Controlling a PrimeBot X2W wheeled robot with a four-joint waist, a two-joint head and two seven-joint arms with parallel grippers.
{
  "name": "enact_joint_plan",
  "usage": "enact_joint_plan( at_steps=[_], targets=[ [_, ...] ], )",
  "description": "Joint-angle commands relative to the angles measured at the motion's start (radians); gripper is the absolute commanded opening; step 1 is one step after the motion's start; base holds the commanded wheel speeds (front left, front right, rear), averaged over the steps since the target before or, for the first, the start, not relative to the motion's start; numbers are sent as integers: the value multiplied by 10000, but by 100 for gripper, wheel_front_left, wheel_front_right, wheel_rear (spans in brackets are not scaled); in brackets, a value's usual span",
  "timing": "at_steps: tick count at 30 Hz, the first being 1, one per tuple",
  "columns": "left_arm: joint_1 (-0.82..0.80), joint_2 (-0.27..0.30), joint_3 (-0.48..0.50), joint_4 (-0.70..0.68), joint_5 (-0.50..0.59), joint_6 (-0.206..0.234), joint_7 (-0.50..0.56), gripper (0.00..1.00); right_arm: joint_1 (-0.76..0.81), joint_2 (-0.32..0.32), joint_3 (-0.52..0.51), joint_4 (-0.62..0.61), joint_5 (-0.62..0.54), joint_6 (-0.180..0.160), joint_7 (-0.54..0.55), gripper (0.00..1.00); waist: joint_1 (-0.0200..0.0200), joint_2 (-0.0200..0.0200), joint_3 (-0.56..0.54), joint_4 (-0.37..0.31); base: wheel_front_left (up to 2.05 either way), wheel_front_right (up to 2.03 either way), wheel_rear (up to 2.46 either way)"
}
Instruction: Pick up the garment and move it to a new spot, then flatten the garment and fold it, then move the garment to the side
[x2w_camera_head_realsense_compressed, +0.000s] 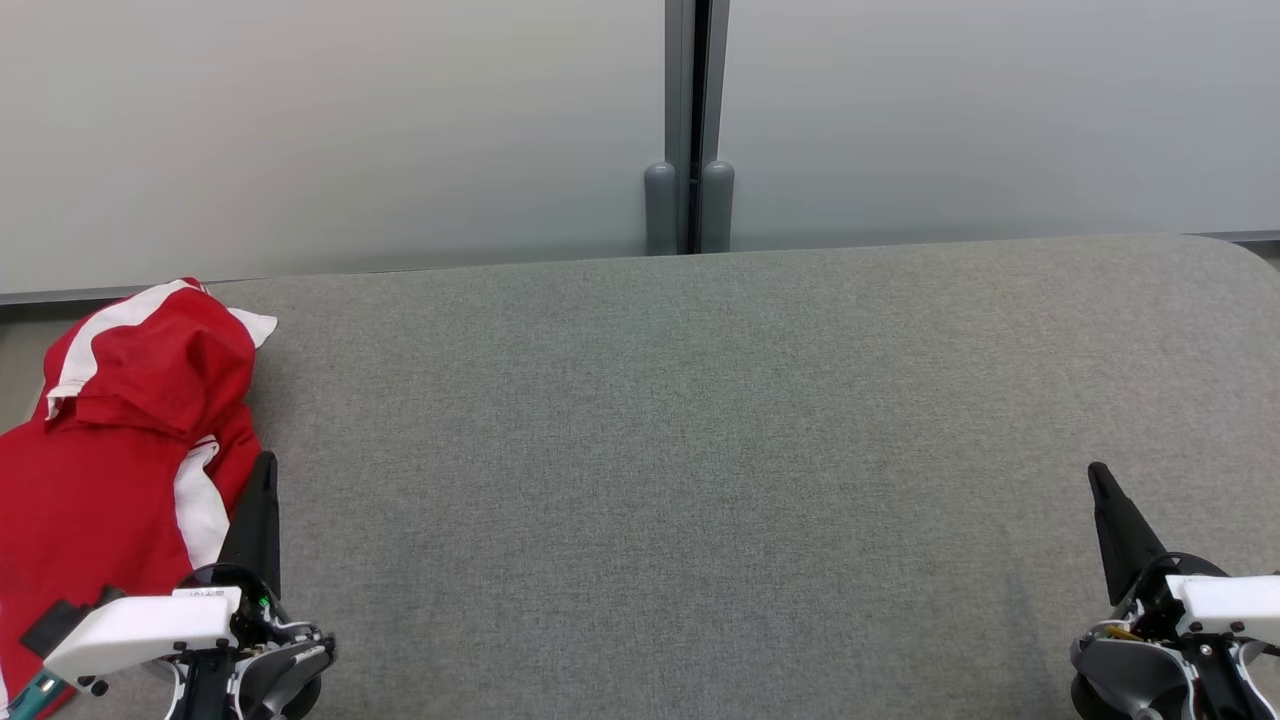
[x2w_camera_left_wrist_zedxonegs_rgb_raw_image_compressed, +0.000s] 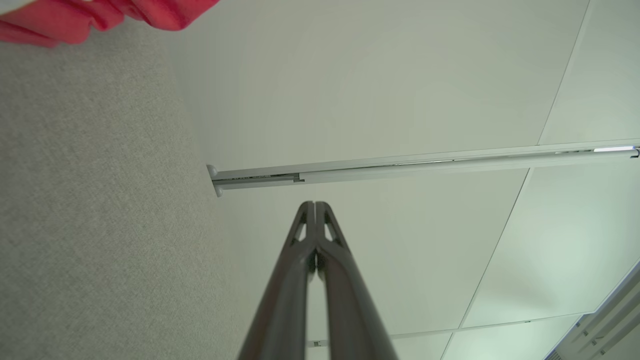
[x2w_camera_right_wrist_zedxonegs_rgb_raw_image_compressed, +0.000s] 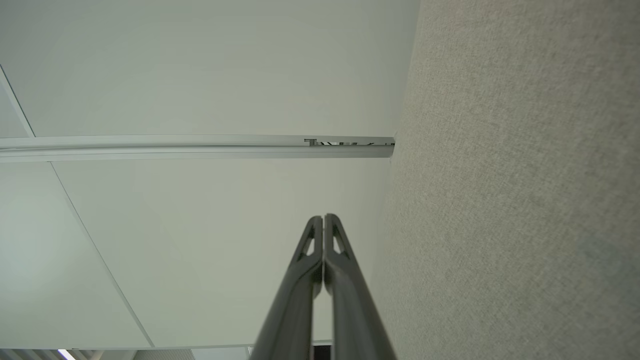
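Garment (x2w_camera_head_realsense_compressed: 110, 440), red with white stripes, lies crumpled at the left end of the grey counter (x2w_camera_head_realsense_compressed: 700, 450); the left gripper (x2w_camera_head_realsense_compressed: 266, 470) is just beside its right side, fingers pressed together and empty, while the right gripper (x2w_camera_head_realsense_compressed: 1100, 480), likewise closed on nothing, sits well apart near the counter's right end

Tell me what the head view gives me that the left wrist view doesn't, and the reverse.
Head view adds: most of the red-and-white garment, bunched at the left end of the grey table, and the right gripper at lower right, shut and holding nothing. Left wrist view adds: a close look at the left gripper, fingers pressed together with nothing between them, plus ceiling panels. Both share: the garment, the table, the left gripper and the pale wall.
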Motion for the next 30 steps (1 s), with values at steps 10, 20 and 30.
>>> enact_joint_plan(
  at_steps=[10, 20, 30],
  targets=[
    [-117, 55, 21, 0, -12, -42, 23, 0, -51, -92, -9, 20, 23, 4, 28, 0, 0, -1, 0, 0, 0, 0, 0],
    [-117, 55, 21, 0, -11, -42, 23, 0, -51, -92, -9, 20, 23, 4, 28, 0, 0, -1, 0, 0, 0, 0, 0],
    [-117, 56, 21, 0, -11, -42, 23, 0, -51, -92, -9, 20, 23, 4, 28, 0, 0, -1, 0, 0, 0, 0, 0]
  ],
)
